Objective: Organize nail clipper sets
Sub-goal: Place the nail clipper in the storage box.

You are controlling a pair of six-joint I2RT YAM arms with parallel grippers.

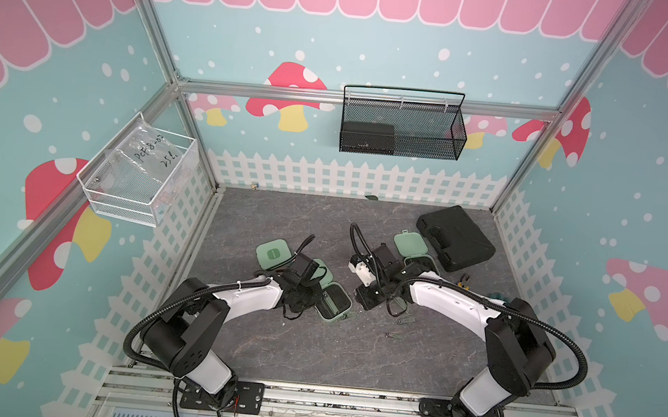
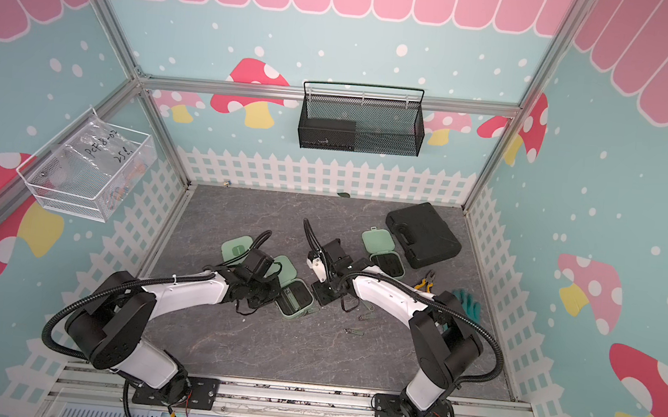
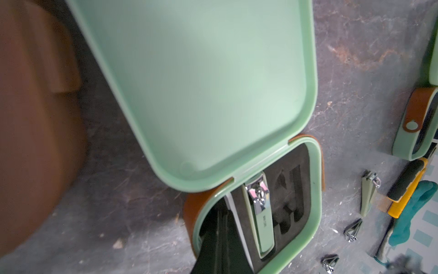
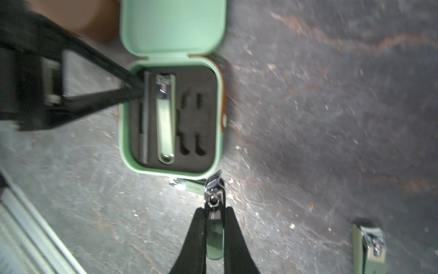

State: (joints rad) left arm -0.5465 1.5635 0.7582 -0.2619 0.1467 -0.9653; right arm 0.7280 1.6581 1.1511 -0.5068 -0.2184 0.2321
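One clipper, clamped in right pincer

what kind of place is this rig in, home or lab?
Probably a staged robot data-collection cell, not a home: aluminium frame, printed mushroom backdrop, black mesh basket hung on the back wall.

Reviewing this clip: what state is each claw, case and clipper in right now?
near mint case: open, large clipper seated.
far mint case: open.
third mint case: closed.
black tool case: closed.
left claw: shut, tips inside near mint case.
right claw: shut on small clipper.
loose clipper: lying on the table.
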